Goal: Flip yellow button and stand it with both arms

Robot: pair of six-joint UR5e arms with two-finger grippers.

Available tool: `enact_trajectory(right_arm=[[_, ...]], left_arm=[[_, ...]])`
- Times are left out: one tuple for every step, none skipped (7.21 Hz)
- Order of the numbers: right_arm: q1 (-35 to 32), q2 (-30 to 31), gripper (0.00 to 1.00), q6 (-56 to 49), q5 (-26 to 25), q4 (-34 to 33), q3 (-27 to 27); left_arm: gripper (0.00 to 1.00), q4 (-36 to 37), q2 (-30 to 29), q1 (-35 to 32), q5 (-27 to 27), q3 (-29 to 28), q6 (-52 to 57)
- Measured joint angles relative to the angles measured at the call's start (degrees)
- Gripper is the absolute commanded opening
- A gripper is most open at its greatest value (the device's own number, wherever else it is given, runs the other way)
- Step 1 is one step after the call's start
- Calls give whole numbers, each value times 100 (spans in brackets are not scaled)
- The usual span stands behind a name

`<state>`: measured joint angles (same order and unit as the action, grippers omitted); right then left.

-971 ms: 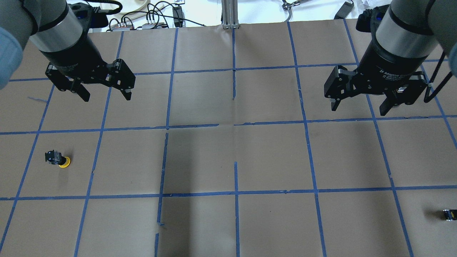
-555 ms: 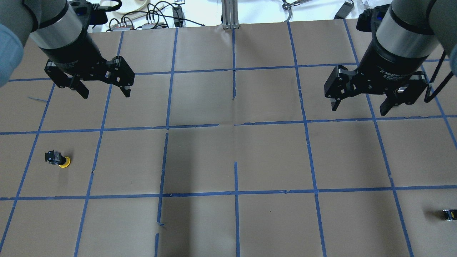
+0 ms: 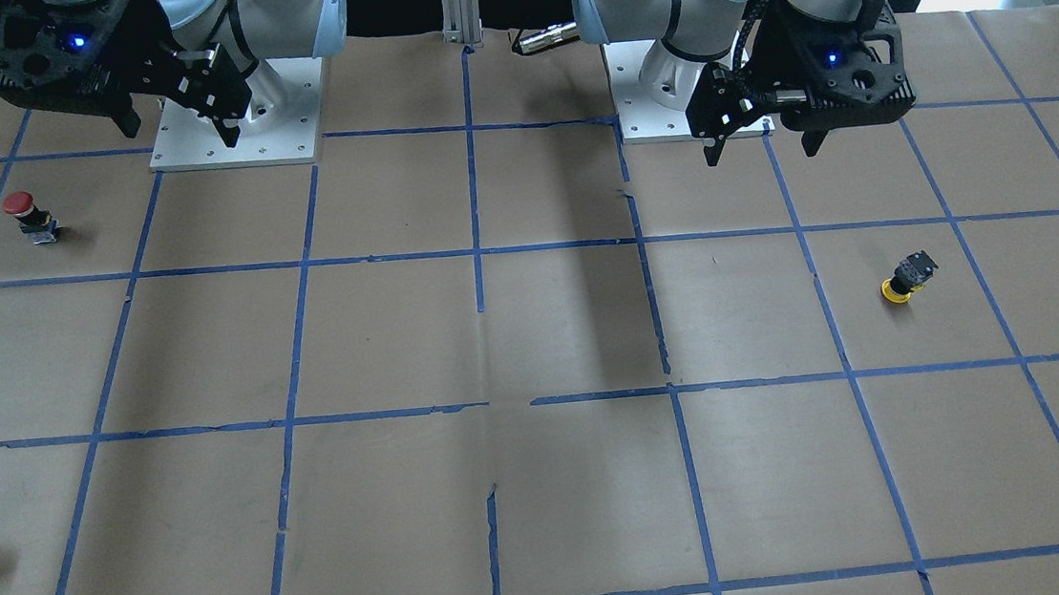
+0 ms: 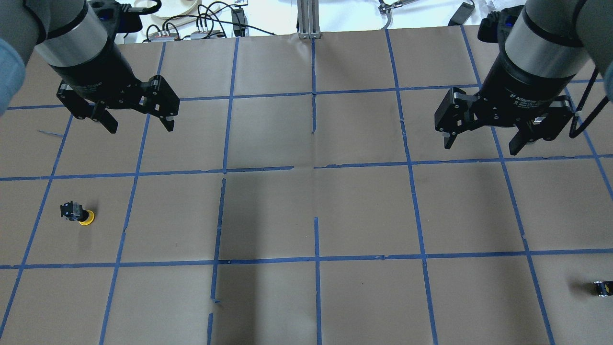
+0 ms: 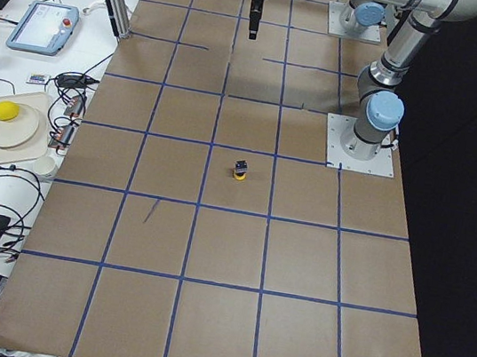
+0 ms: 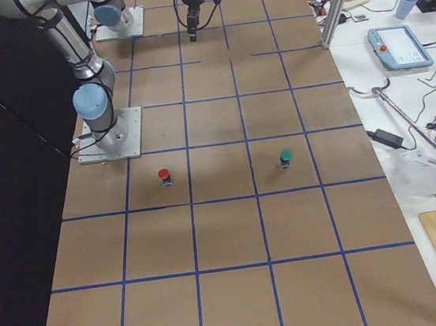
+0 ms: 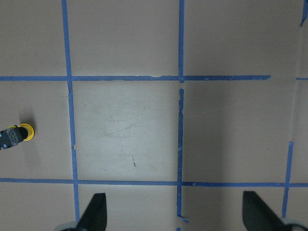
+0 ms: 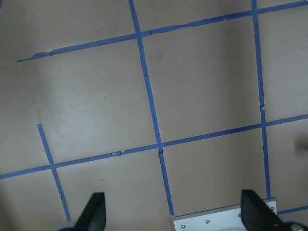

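Note:
The yellow button [image 4: 79, 214] rests on the brown paper at the table's left side, apparently cap down with its black body pointing up. It also shows in the front-facing view [image 3: 906, 277], the left view [image 5: 240, 170] and at the left edge of the left wrist view [image 7: 17, 134]. My left gripper [image 4: 140, 127] hangs open and empty above the table, well behind the button and a little to its right; it also shows in the front-facing view [image 3: 761, 151]. My right gripper [image 4: 480, 146] hangs open and empty over the table's right side, far from the button.
A red-capped button [image 3: 22, 212] stands at the robot's right near the base. A green-capped button [image 6: 285, 157] stands beside it in the right view. A tiny dark component [image 4: 602, 287] lies at the far right edge. Blue tape lines grid the paper.
My left gripper has barely moved, still open. The right gripper and the yellow button have not moved.

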<state>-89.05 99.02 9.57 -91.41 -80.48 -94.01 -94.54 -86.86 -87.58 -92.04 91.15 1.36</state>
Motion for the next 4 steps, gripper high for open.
enact_trajectory(right_arm=[[7, -2, 100, 12, -33, 15, -1], [9, -7, 100, 18, -54, 25, -9], [6, -12, 100, 23, -62, 28, -17], [4, -11, 100, 24, -63, 32, -24]], left_arm=[[100, -53, 20, 139, -9, 75, 312], [100, -59, 23, 434, -29, 147, 963], [100, -51, 16, 869, -63, 218, 1774], [99, -23, -25, 1283, -163, 282, 2557]])
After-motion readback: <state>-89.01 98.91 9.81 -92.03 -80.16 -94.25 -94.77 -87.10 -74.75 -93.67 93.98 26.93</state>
